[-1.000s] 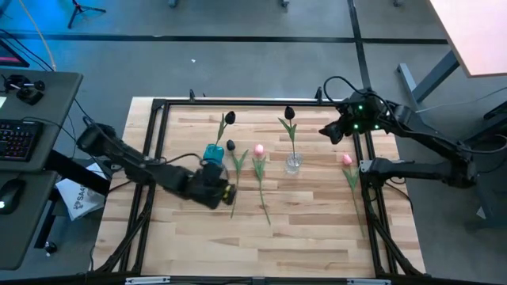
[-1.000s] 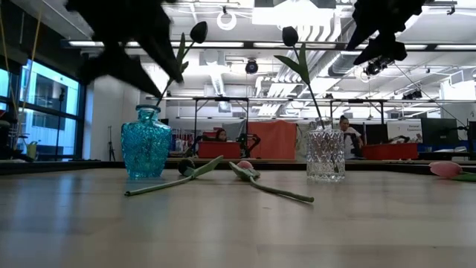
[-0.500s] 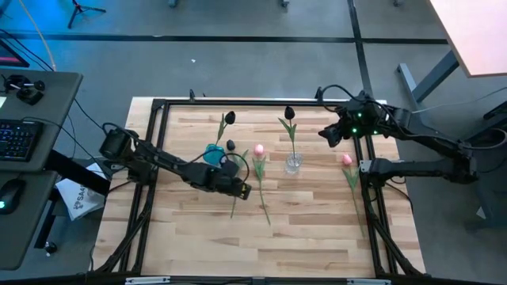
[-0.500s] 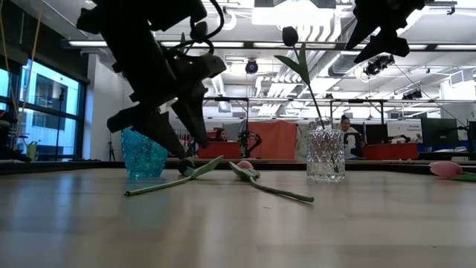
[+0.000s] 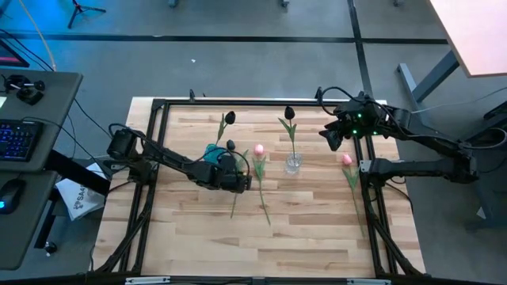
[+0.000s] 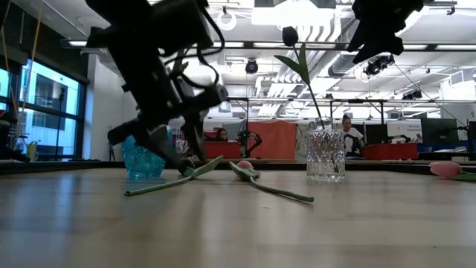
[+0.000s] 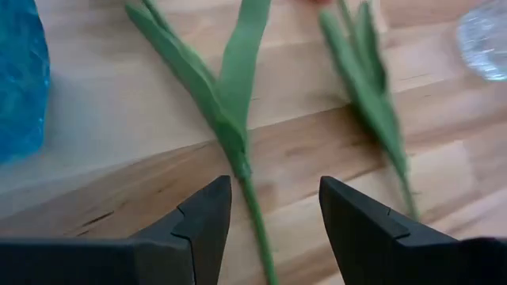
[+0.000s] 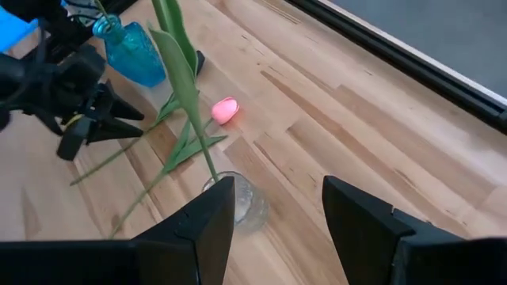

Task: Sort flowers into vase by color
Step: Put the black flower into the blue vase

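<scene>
My left gripper (image 5: 237,180) (image 7: 273,229) is open, low over the table beside the blue vase (image 5: 212,152). Its fingers stand on either side of the green stem (image 7: 255,207) of a dark tulip lying flat (image 5: 230,146), without touching it. A pink tulip (image 5: 258,149) lies next to it. The blue vase holds one dark tulip (image 5: 230,118), and the clear vase (image 5: 293,164) holds another (image 5: 289,113). A second pink tulip (image 5: 346,159) lies near the right edge. My right gripper (image 5: 330,138) (image 8: 277,229) is open, raised to the right of the clear vase.
The two vases stand close together in the far half of the table, with the lying stems (image 5: 264,202) running toward the near side between them. A black frame (image 5: 158,107) rims the table. The nearest part is bare wood (image 5: 301,245). People and benches show in the room behind.
My left gripper swung from the near side of the blue vase toward the table's right and far side. It came down low over the lying dark tulip's stem. The flowers and vases have not moved.
</scene>
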Motion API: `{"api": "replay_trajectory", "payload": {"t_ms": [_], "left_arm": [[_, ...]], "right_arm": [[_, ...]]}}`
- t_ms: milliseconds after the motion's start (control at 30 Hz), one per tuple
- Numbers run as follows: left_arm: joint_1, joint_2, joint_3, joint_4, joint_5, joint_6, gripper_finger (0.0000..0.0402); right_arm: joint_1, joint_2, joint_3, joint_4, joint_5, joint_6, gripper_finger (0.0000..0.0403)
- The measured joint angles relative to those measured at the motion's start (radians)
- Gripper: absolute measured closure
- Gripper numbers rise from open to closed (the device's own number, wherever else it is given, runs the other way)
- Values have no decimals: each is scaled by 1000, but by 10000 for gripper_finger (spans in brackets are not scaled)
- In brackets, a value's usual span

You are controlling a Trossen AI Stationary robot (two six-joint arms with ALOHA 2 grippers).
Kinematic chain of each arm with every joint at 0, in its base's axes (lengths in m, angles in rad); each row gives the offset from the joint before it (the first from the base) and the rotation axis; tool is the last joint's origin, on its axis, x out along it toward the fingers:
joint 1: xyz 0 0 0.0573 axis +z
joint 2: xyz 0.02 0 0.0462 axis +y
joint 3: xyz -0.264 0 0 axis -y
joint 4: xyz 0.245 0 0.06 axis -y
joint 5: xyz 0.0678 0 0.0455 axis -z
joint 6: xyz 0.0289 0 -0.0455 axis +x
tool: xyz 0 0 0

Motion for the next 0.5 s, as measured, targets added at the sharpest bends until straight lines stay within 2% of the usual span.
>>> {"api": "replay_trajectory", "payload": {"t_ms": [400,500], "left_arm": [[43,69,2,24,-17,-50,221],[63,70,2,28,-14,-48,236]], "right_arm": [[0,0,0,0,15,-26,217],[0,0,0,0,23,-26,217]]}}
